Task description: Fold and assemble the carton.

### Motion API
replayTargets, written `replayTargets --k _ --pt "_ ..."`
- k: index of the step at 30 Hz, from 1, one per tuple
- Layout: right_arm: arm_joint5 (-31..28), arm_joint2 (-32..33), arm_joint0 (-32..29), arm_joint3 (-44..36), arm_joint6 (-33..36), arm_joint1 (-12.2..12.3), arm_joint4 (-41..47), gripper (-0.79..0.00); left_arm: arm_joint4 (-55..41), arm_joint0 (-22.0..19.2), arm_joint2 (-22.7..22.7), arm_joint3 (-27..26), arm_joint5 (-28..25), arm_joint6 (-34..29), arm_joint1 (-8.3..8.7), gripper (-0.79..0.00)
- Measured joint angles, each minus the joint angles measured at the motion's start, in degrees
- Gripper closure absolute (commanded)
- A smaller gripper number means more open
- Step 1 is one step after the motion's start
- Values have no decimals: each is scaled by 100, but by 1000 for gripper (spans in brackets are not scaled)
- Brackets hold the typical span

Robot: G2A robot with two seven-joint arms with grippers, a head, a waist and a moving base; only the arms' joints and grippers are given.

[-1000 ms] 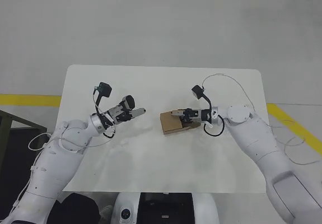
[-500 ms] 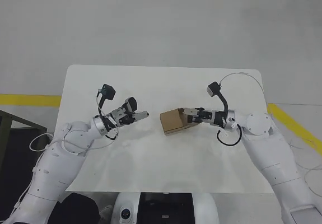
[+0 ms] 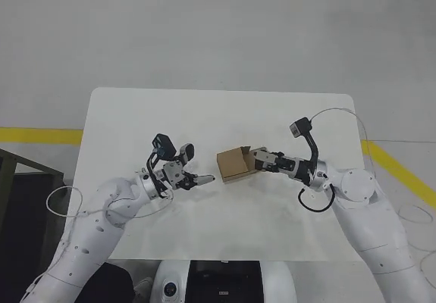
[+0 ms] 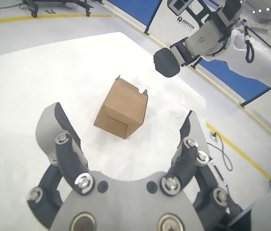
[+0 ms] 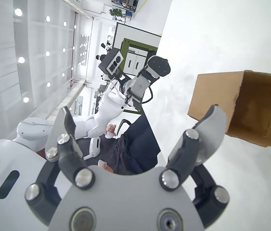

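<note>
Both arms over the white table (image 3: pixel 127 121), one to either side of the work.

Carton (image 3: pixel 233 163): brown card, a small box shape, sitting on the table near the middle, between my two claws. It lies on its side. The open mouth faces my right arm, and I can see into the bare inside from the right wrist view. The closed end, with a tucked flap and a slit along it, faces my left arm. Two short tabs stick up at the far edge as seen from the left wrist.

Left claw (image 4: pixel 123 111): fingers spread wide, nothing between them. It is near the carton's closed end and apart from it, with bare table between.

Right claw (image 5: pixel 140 108): fingers apart, holding nothing. It hangs in the air, well above the open mouth. One finger (image 5: pixel 211 123) overlaps the carton's near corner in the right wrist view; it does not touch the card.
</note>
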Motion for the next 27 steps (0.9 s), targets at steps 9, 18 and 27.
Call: replayTargets --k 9,18,27 --pt "-17 52 -75 227 -237 10 39 -785 1918 -349 288 251 -69 941 -29 -785" --pt "55 133 -94 513 -451 39 -264 -785 1890 -346 286 250 -68 917 -28 -785" --pt "-99 -62 127 1062 -292 4 -256 -785 2792 -379 552 277 189 573 -37 -785"
